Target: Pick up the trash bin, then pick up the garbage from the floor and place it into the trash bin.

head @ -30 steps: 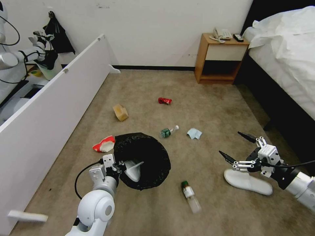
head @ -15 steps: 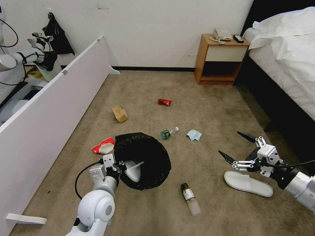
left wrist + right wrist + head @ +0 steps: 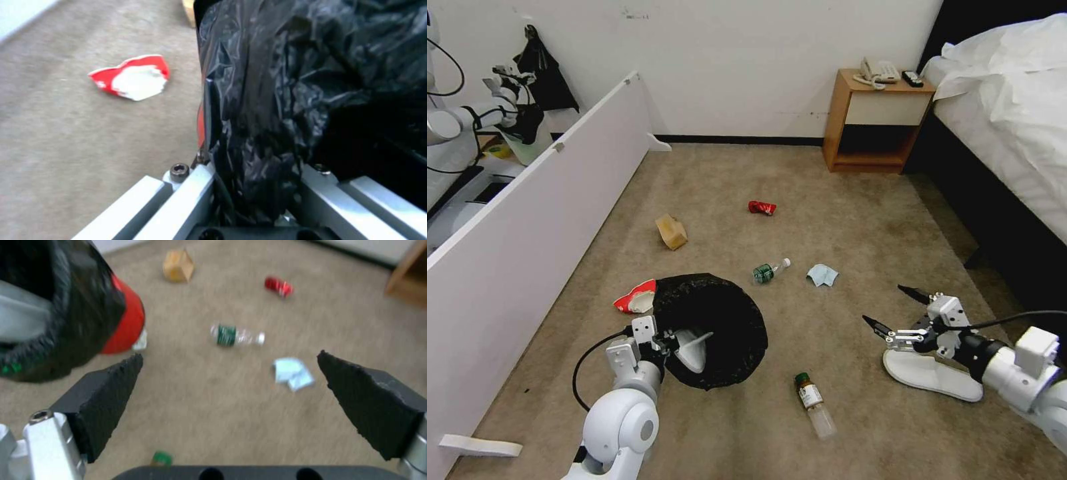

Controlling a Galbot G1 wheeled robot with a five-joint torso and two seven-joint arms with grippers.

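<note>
One trash bin [image 3: 720,320], black-lined, hangs above the carpet with the left gripper [image 3: 662,341] clamped on its near rim; a white slipper lies inside. Right of the bin, the right gripper [image 3: 890,310] hovers with fingers spread wide over another white slipper [image 3: 932,376]. Beyond the bin lie a paper bag [image 3: 671,231], a bottle [image 3: 770,269], a blue cloth [image 3: 822,274] and a red can [image 3: 762,207]; the crushed cup [image 3: 635,297] is just beside its left edge.

Worn beige carpet [image 3: 854,220], scuffed white wall [image 3: 747,60] with dark skirting, wooden nightstand [image 3: 875,120] against the wall carrying a phone [image 3: 879,69] and remote [image 3: 912,77], bed [image 3: 1014,113] with white sheets at right, white board [image 3: 527,227] along the left.
</note>
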